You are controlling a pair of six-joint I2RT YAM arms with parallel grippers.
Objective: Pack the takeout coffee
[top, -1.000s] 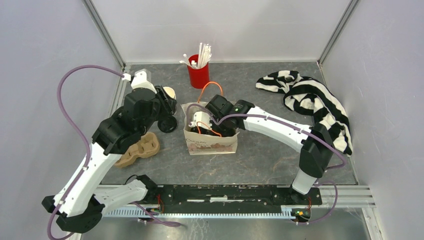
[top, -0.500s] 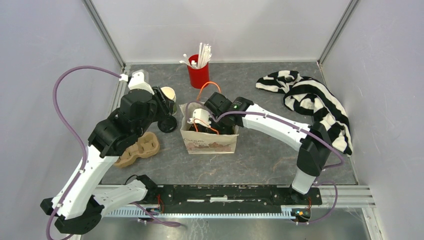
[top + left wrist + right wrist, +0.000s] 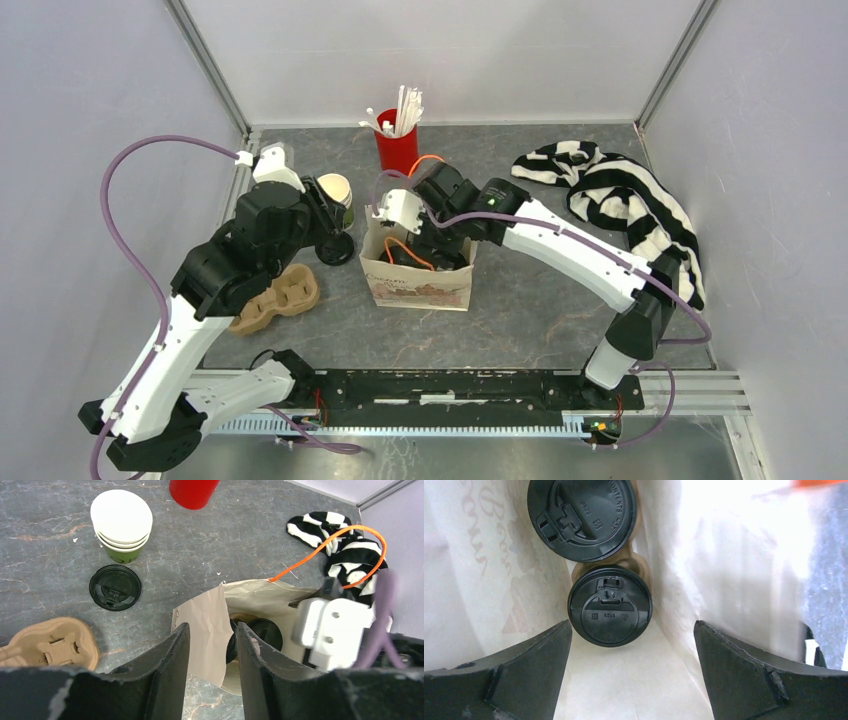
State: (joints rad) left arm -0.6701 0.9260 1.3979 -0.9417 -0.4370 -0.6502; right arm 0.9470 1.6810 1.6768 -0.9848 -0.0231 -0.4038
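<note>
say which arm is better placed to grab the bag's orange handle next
Right, probably: the right pincer is open and empty in the bag mouth, the handle beside it, both cups already inside. The left pincer is up in the air, left of the bag.

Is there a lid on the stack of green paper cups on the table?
No, the stack of green paper cups is open on top, showing its cream-white inside.

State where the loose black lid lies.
In the left wrist view, left side, the loose black lid lies between the green cup stack and the cardboard carrier.
</note>
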